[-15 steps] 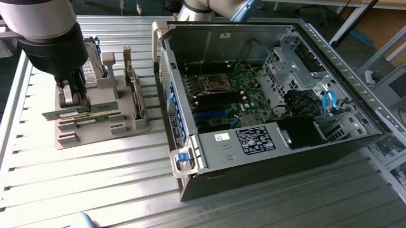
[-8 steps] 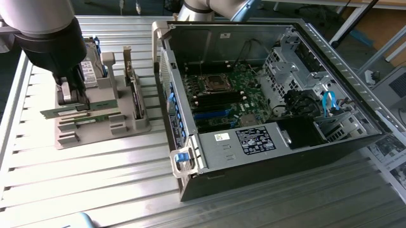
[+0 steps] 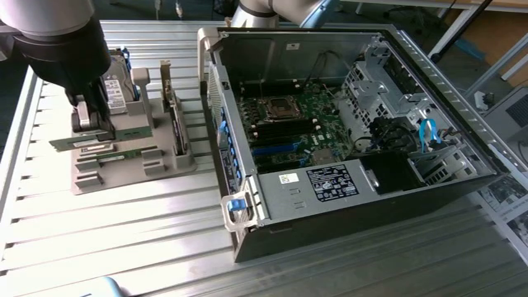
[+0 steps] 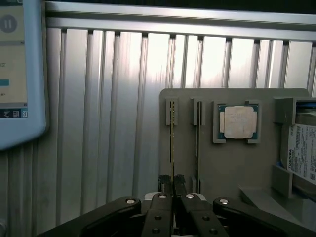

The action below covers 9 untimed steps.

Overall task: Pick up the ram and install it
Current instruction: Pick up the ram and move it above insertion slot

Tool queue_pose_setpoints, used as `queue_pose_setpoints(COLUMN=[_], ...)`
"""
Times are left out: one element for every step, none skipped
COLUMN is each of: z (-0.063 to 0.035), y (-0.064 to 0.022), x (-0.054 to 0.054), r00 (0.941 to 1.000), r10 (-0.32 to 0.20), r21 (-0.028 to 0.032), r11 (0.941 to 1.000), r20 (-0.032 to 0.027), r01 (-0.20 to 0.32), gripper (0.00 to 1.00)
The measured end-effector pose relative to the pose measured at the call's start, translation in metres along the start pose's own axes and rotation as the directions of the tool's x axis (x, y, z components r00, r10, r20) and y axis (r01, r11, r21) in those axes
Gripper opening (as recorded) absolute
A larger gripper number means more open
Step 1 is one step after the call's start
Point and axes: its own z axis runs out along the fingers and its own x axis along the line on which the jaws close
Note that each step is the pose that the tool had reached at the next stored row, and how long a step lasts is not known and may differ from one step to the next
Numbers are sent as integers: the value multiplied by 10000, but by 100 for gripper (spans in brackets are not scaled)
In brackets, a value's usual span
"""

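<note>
Gripper (image 4: 172, 181) clamps narrow on the ram (image 4: 172, 140), edge-up above the grey holder (image 4: 227, 168) at the exterior view's left; we see the second ram (image 4: 197, 131) just beside, processor (image 4: 238, 122) and hard drive (image 4: 302, 153) beyond, open computer case (image 3: 256, 59) on that view's right.

Exterior view: case (image 3: 281, 198) blocks holder's (image 3: 132, 176) 3 o'clock; surface (image 3: 115, 241) free at 6 o'clock. Spare ram (image 4: 197, 133) crowds held ram (image 4: 172, 143).

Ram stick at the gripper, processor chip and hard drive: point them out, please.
ram stick (image 4: 172, 143), wrist view, its thin edge
processor chip (image 4: 238, 122), wrist view, middle of silver lid
hard drive (image 4: 302, 150), wrist view, white label
</note>
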Motion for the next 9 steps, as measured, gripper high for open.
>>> queue_pose_setpoints(z=[-11,-24,-33,-62,-72,-84,-102,-115,-125], y=[0,0,0,-1,-1,-1,-2,-2,-2], x=[1,1,1,3,3,4,5,5,6], r00=[10000,10000,10000,10000,10000,10000,10000,10000,10000], r10=[0,0,0,0,0,0,0,1,0], r21=[0,-1,0,0,0,-1,0,0,0], r11=[10000,10000,10000,10000,10000,10000,10000,10000,10000], r20=[0,0,0,0,0,0,0,0,0], r01=[0,0,0,0,0,0,0,-1,0], gripper=[13,13,13,13,13,13,13,13,13])
